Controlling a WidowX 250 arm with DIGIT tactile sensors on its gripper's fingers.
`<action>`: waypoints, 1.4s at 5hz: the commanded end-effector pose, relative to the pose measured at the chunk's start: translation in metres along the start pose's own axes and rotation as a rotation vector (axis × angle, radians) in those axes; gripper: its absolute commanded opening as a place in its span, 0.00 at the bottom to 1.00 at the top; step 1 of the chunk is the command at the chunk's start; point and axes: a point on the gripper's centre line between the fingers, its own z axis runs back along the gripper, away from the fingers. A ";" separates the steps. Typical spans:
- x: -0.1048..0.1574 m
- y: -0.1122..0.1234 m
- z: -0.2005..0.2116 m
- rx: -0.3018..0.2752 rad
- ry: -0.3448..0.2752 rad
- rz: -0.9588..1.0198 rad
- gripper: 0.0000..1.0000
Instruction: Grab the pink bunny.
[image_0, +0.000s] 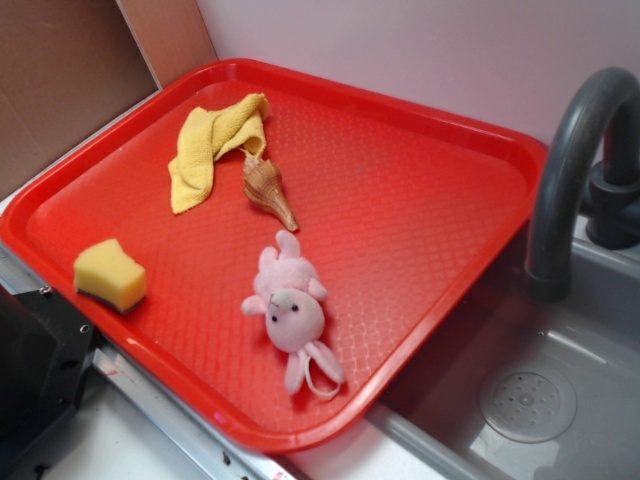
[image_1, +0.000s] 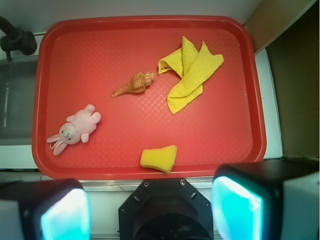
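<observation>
Red tray (image_1: 150, 150) is the landmark. Jaws (image_1: 150, 210) released, parted wide, holding nothing, hanging above and outside the tray's near rim in the wrist view, camera looking straight down. Yellow cloth (image_1: 192, 72) at the tray's far right. Pink bunny (image_1: 75, 130) lies on the tray's left side, well apart from the jaws. Seashell (image_1: 134, 85) mid-tray, touching the cloth. Yellow sponge (image_1: 159, 158) by the near rim.

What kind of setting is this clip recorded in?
Probably a toy or mock kitchen sink station: a grey basin with a drain and a dark faucet sit beside a red tray holding a sponge, a yellow cloth and the pink bunny.
</observation>
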 end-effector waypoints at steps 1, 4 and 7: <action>0.000 0.000 0.000 0.000 0.000 0.000 1.00; 0.023 -0.065 -0.039 -0.082 -0.170 0.525 1.00; 0.044 -0.123 -0.126 -0.102 -0.076 0.651 1.00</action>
